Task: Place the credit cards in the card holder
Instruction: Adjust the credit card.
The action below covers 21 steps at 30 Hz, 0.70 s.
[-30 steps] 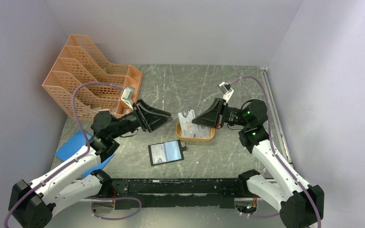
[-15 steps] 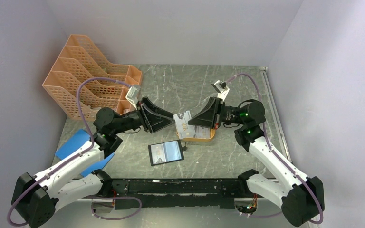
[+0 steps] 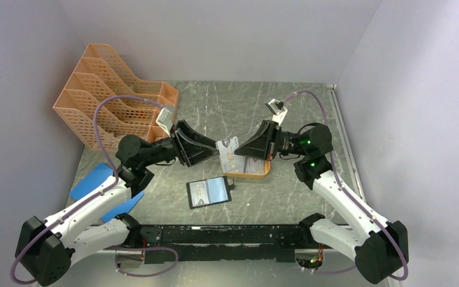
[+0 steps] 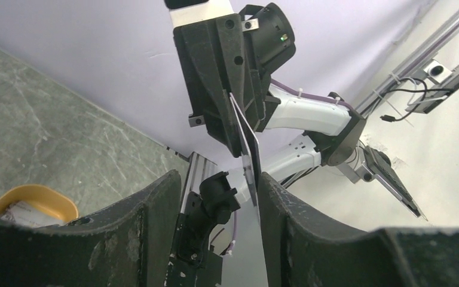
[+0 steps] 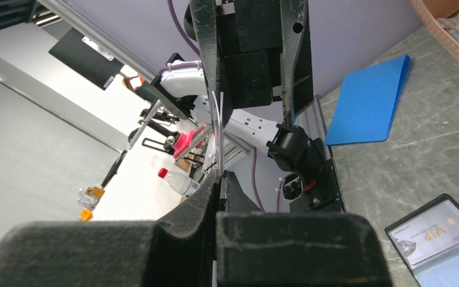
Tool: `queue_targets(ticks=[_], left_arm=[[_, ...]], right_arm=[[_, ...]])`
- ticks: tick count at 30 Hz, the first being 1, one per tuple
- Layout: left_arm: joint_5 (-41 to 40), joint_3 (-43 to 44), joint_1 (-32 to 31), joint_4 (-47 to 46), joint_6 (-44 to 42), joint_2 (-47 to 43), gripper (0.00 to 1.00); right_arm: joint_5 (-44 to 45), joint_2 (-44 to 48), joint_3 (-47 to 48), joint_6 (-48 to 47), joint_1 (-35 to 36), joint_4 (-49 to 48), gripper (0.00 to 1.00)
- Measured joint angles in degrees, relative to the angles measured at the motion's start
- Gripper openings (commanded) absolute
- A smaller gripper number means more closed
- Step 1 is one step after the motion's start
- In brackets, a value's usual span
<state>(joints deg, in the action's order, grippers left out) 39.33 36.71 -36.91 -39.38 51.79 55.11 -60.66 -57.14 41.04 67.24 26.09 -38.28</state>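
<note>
My right gripper (image 3: 236,152) is shut on one pale credit card (image 3: 228,152) and holds it upright in the air above the table. The card shows edge-on in the right wrist view (image 5: 220,128) and in the left wrist view (image 4: 246,146). My left gripper (image 3: 214,153) faces it with its jaws open. The card's free end lies between them, close to one finger (image 4: 287,209). The black card holder (image 3: 208,192) lies open on the table below with a card in one pocket; it also shows in the right wrist view (image 5: 439,236). More cards (image 3: 243,162) stand in the orange oval tray (image 3: 257,173).
An orange file rack (image 3: 110,101) stands at the back left. A flat blue sheet (image 3: 98,185) lies at the left under my left arm and shows in the right wrist view (image 5: 367,101). A metal rail (image 3: 343,137) runs along the table's right edge.
My right gripper has carried the card slightly left and up. My left gripper has barely moved, and the card now sits between its open jaws.
</note>
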Motion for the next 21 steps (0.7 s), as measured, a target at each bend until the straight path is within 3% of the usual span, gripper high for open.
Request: queue_targets(ticks=[10,16,21], left_arm=[[2.45,0.09,-0.04,-9.66,6.38,5.77,0.47],[2.99,0.09,-0.04,-9.9,6.43,5.38,0.56],[2.6,0.42,-0.04,-4.17,3.04,1.53,0.59]], right_arm=[[2.64,-1.07,0.39,-1.05,2.08,1.84,0.0],[3.26,-1.07,0.39,-1.14,2.12,2.19,0.0],[3.56,-0.55,0.42,-1.31,2.12,2.67,0.0]])
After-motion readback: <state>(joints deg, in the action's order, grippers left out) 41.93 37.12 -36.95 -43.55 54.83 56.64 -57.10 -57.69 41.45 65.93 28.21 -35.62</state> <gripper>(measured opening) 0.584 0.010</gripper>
